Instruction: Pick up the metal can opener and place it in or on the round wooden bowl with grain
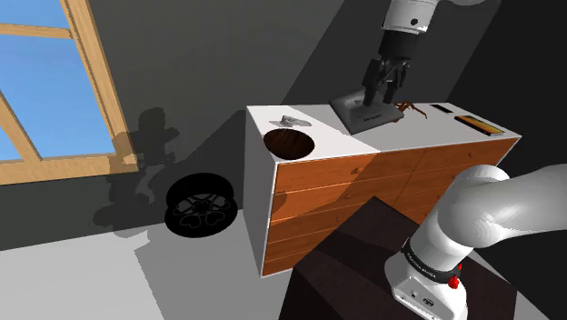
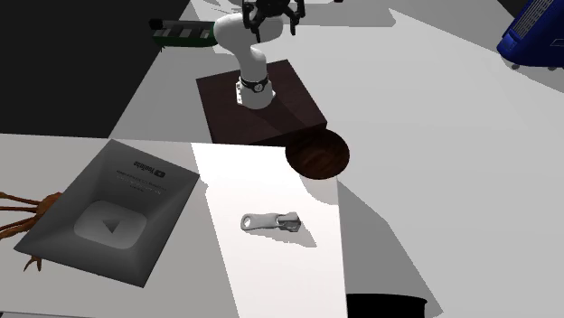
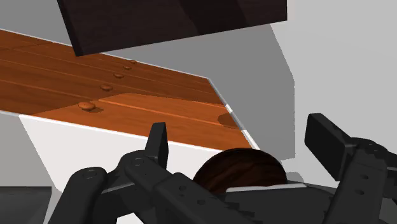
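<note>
The metal can opener (image 1: 293, 121) (image 2: 269, 221) lies flat on the white cabinet top (image 1: 332, 136), grey and slim. Just beside it, at the top's front corner, sits the round dark wooden bowl (image 1: 289, 144) (image 2: 318, 154) (image 3: 238, 168). My gripper (image 1: 383, 98) (image 2: 273, 14) (image 3: 242, 143) hangs open and empty above the grey plaque, well off to the shoulder view's right of the opener. In the wrist view the two fingers (image 3: 159, 143) stand wide apart with the bowl seen between them, far below.
A slanted grey plaque (image 1: 363, 111) (image 2: 113, 212) sits under the gripper. A brown branch-like thing (image 1: 413, 109) (image 2: 23, 217) and flat items (image 1: 482, 125) lie further right. The cabinet front has wooden drawers (image 3: 127, 83). A tyre (image 1: 204, 205) leans on the floor.
</note>
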`<state>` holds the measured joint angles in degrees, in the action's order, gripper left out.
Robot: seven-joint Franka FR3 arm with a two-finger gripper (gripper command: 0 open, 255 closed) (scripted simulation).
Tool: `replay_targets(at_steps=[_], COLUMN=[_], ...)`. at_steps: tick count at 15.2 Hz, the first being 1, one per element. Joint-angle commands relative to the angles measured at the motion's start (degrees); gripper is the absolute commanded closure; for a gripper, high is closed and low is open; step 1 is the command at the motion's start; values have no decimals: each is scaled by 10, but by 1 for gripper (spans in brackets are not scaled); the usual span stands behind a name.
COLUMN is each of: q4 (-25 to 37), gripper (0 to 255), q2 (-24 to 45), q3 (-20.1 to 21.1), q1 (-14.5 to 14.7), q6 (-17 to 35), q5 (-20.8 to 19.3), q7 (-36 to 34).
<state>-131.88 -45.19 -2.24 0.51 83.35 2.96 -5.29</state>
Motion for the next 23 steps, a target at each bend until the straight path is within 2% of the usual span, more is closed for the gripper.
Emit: replay_targets(at_steps=[1,7,13,18,23], q4=[0,-17,1,42,105], gripper=[0,0,0,0,0], q2=[0,62,157,256,367], q3=[0,-70,-137,-186,-224], q1=[0,14,35,56,75], q6=[0,89,179,246,296], q5=[0,-48,-72,-63,-25], q7=[0,144,285,404,529])
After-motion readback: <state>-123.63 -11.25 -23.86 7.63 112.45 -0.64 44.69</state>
